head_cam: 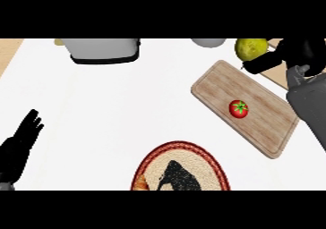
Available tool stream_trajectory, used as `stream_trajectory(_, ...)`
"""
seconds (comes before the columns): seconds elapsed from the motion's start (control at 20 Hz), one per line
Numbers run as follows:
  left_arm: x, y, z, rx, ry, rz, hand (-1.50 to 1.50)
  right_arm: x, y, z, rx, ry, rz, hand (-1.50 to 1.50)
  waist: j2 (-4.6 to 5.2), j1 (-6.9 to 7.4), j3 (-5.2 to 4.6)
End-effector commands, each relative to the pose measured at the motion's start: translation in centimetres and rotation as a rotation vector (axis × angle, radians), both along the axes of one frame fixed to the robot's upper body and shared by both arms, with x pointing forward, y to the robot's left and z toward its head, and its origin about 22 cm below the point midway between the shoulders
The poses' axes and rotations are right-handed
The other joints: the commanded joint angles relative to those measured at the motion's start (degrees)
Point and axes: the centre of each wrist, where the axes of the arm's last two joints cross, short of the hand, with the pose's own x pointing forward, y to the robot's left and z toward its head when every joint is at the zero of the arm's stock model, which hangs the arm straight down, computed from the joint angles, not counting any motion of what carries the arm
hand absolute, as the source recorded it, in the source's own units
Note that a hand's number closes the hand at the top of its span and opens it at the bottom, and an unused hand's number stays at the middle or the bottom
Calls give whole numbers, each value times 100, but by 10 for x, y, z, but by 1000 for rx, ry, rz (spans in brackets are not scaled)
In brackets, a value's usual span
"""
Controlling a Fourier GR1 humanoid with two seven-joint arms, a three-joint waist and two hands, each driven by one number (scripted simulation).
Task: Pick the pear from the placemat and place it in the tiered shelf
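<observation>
Pear is off the placemat, up at the top right, with the right hand curled round it, past the far end of the cutting board. Pick looks done; placing remains, and the tiered shelf isn't clearly in view. Left hand rests open at the left edge. Tomato sits on the board. No readable writing or brands.
</observation>
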Motion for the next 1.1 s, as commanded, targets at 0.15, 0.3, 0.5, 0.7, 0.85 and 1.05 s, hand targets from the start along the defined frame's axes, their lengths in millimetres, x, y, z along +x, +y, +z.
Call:
stream_trajectory(0.15,3,5,8,24,4,-8,0,-67,-9,66,26,-157,-79,150,45,114,2)
stream_trajectory(0.3,31,-11,9,-10,0,-35,0,-77,-37,101,50,-222,-89,150,82,137,3)
stream_trajectory(0.5,5,-9,-5,2,-4,-30,0,-97,-16,115,-2,-279,-173,150,78,233,-2)
stream_trajectory(0.7,23,-13,17,-8,-13,-60,0,-81,-33,133,-158,-216,-275,150,98,276,-7)
stream_trajectory(0.85,14,-4,17,3,-22,-51,0,-80,-52,149,-151,-222,-298,150,100,321,-2)
stream_trajectory(1.05,20,-21,-1,2,-20,-60,0,-69,-67,175,-172,-185,-301,150,123,347,-6)
